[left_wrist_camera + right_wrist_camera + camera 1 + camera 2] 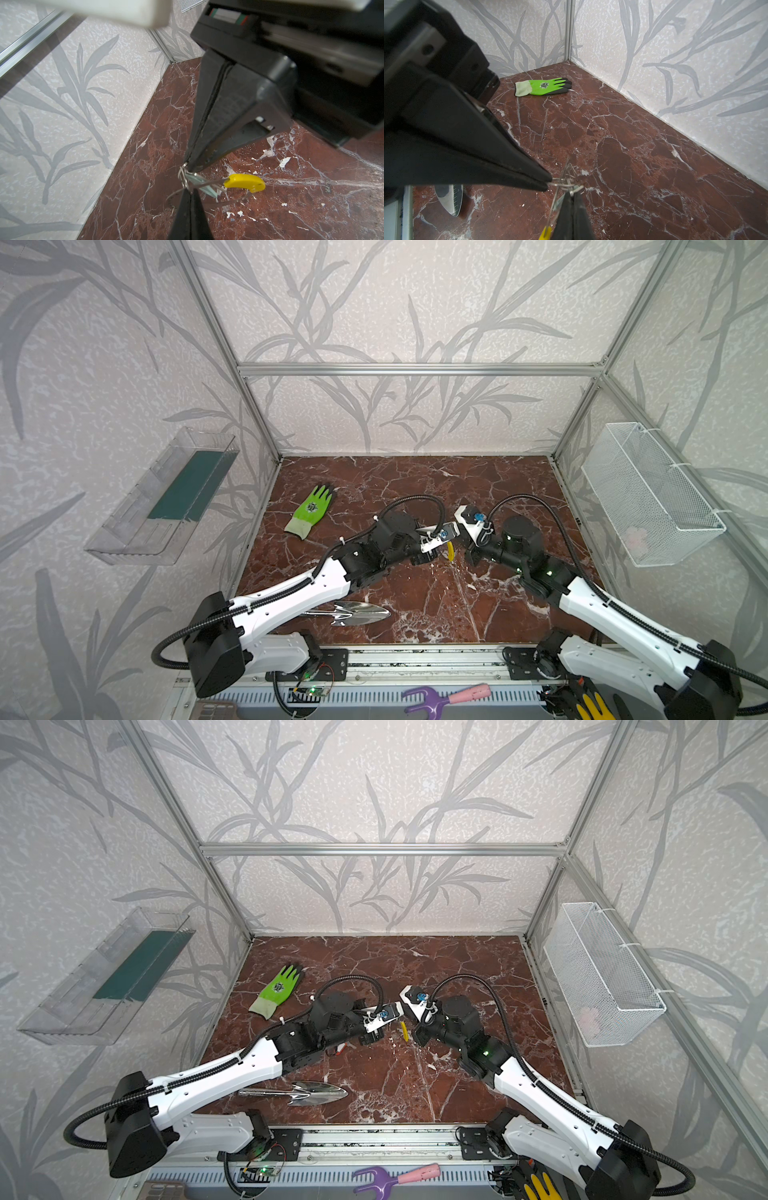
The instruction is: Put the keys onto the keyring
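Both grippers meet fingertip to fingertip just above the middle of the marble table (pixel 415 605). My left gripper (pixel 190 190) is shut on the keyring (pixel 245 182), a thin grey hoop with a yellow segment. That segment shows between the two grippers in both top views (pixel 450 551) (pixel 403 1031). My right gripper (pixel 572 193) is shut on the small split ring (pixel 182 176) of the key with the pale mint-green tag (pixel 200 185), which hangs against the hoop. A bit of red tag (pixel 340 1049) peeks out beneath the left arm; its key is hidden.
A green glove (pixel 311 510) lies at the back left. A shiny trowel (pixel 353 612) lies near the front, partly under the left arm. A wire basket (pixel 652 493) hangs on the right wall and a clear tray (pixel 166 497) on the left wall. A purple-and-pink hand fork (pixel 444 697) lies off the front edge.
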Robot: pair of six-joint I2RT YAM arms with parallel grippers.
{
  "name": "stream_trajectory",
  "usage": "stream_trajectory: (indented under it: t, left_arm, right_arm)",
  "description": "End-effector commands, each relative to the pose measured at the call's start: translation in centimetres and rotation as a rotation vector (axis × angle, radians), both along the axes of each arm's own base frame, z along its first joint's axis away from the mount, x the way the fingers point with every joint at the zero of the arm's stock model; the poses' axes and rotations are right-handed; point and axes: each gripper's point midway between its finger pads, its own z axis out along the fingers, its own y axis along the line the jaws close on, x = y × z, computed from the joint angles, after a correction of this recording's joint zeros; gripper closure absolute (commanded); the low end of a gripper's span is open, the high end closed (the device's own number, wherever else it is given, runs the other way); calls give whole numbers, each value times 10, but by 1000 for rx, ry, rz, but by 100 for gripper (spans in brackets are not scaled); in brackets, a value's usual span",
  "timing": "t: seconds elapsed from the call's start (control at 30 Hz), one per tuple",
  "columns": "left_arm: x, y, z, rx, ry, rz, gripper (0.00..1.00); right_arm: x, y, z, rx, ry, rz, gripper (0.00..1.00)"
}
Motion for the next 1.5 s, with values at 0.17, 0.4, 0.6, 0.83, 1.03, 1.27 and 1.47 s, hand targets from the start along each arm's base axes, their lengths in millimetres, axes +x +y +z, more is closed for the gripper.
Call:
stream_trajectory:
  t: [0.17, 0.4, 0.6, 0.83, 1.03, 1.27, 1.47]
  left_arm:
    - [-11, 3, 17, -83, 16, -62, 100]
    - [-17, 3, 22, -150, 91, -128, 100]
    - [-18, 4, 26, -200, 142, -162, 100]
    - [-19, 5, 32, -241, 178, -209, 100]
    - [-18, 2, 37, -265, 190, -236, 100]
    - [-20, -1, 39, -274, 199, -261, 100]
    - [-20, -2, 40, -279, 198, -267, 100]
  right_arm:
    - [1, -3, 3, 31, 12, 8, 100]
    - [-3, -7, -2, 66, 33, 66, 94]
    - [-8, -14, 2, 45, 42, 122, 70]
    - [-29, -19, 30, 70, -59, 269, 65]
    - [-44, -6, 43, 113, -94, 402, 66]
    - [-36, 2, 48, 140, -91, 427, 69]
    - [-31, 3, 45, 134, -105, 419, 73]
